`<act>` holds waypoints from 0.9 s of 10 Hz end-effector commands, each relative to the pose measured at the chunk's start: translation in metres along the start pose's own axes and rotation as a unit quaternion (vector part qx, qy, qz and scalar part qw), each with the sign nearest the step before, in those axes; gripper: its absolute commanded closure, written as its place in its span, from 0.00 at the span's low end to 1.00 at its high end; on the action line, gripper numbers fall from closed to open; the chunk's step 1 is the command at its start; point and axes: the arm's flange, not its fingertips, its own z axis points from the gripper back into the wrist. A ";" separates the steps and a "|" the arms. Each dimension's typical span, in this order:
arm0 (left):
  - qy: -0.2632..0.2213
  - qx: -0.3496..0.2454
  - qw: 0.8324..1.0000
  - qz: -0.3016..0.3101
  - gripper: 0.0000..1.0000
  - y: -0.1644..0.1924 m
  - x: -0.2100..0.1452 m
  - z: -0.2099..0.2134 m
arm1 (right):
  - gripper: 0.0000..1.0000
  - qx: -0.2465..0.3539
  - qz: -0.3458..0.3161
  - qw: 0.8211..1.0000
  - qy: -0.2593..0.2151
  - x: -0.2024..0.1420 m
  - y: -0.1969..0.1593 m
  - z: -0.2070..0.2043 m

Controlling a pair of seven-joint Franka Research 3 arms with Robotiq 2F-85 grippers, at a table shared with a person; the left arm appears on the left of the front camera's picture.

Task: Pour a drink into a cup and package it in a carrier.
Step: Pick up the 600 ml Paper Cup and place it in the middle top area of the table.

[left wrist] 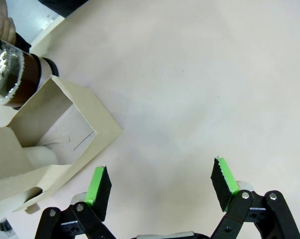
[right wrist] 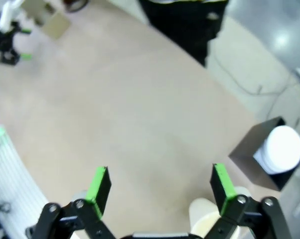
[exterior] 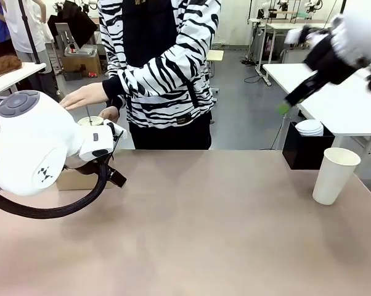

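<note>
The cup [exterior: 336,176] is a tall white paper cup standing open-topped at the table's right side; its rim [right wrist: 210,219] shows below my right gripper [right wrist: 161,181], which is open and empty, raised high above the table at the upper right [exterior: 289,103]. My left gripper [left wrist: 161,181] is open over bare table, right beside the brown cardboard carrier [left wrist: 55,134]. The glass jug with the dark drink [left wrist: 13,74] stands just behind the carrier. The person's hands [exterior: 87,95] are at the jug's top [exterior: 90,120]. My bulky left arm [exterior: 37,142] hides most of the carrier.
A black box [exterior: 302,154] holding a stack of flat white lids [exterior: 309,127] stands at the far right edge, seen also as the black box [right wrist: 254,154] in the right wrist view. The person in a striped top [exterior: 161,68] stands at the far side. The table's middle [exterior: 210,216] is bare.
</note>
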 end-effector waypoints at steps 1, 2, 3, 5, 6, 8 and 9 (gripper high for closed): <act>0.000 -0.001 1.000 0.001 0.00 0.001 0.000 0.000 | 0.00 0.116 0.067 0.991 0.020 -0.017 -0.058 0.035; 0.000 -0.001 1.000 0.001 0.00 0.001 0.000 0.000 | 0.00 0.151 0.104 0.983 0.010 -0.031 -0.082 0.040; 0.000 -0.001 1.000 0.001 0.00 0.001 0.000 0.000 | 0.00 0.167 0.113 0.979 -0.012 -0.045 -0.110 0.039; 0.000 -0.001 1.000 0.001 0.00 0.001 0.000 0.000 | 0.00 0.172 0.106 0.978 -0.046 -0.073 -0.146 0.022; 0.000 -0.001 1.000 0.001 0.00 0.001 0.000 0.000 | 0.00 0.167 0.098 0.979 -0.065 -0.086 -0.162 0.006; 0.000 -0.001 1.000 0.001 0.00 0.001 0.000 0.000 | 0.00 0.166 0.111 0.979 -0.032 -0.081 -0.126 0.035; 0.000 -0.001 1.000 0.001 0.00 0.001 0.000 0.000 | 0.00 0.166 0.111 0.979 -0.032 -0.081 -0.126 0.035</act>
